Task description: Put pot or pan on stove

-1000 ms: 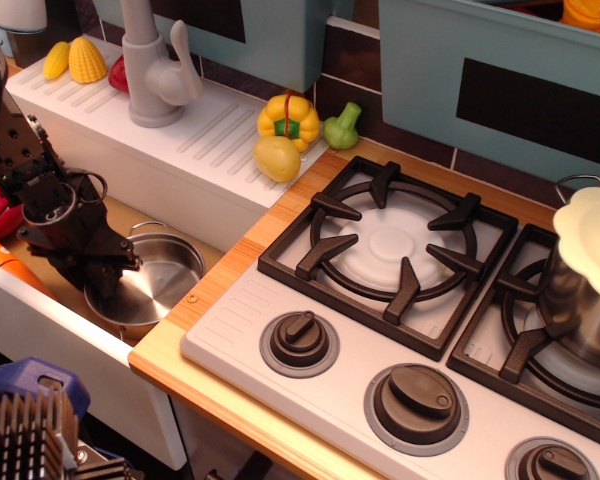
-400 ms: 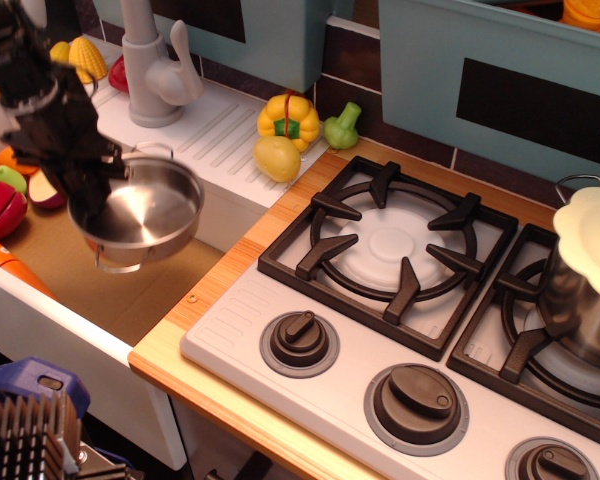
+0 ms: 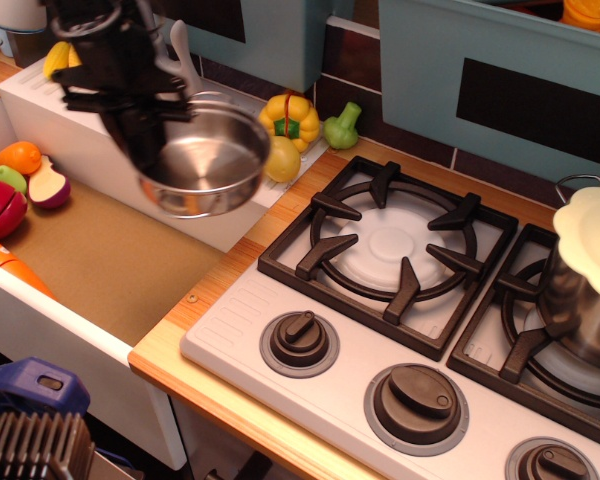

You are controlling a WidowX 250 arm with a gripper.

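Observation:
My black gripper [image 3: 145,135] is shut on the left rim of the small shiny steel pot [image 3: 208,165] and holds it tilted in the air above the sink's right edge, left of the stove [image 3: 310,290]. The pot is empty and slightly blurred. The stove's near-left burner [image 3: 392,248], with black grate and white plate, is bare. A steel pot with a pale yellow lid [image 3: 588,270] sits on the right burner.
The sink basin [image 3: 110,262] holds toy fruit [image 3: 20,180] at its left. A white faucet [image 3: 180,50], yellow pepper [image 3: 290,115], lemon [image 3: 280,158] and green vegetable [image 3: 342,125] stand behind. Three knobs [image 3: 300,340] line the stove's front edge. A blue object [image 3: 30,400] is at bottom left.
The gripper has lifted the pot out of the sink basin and carried it up and to the right toward the stove.

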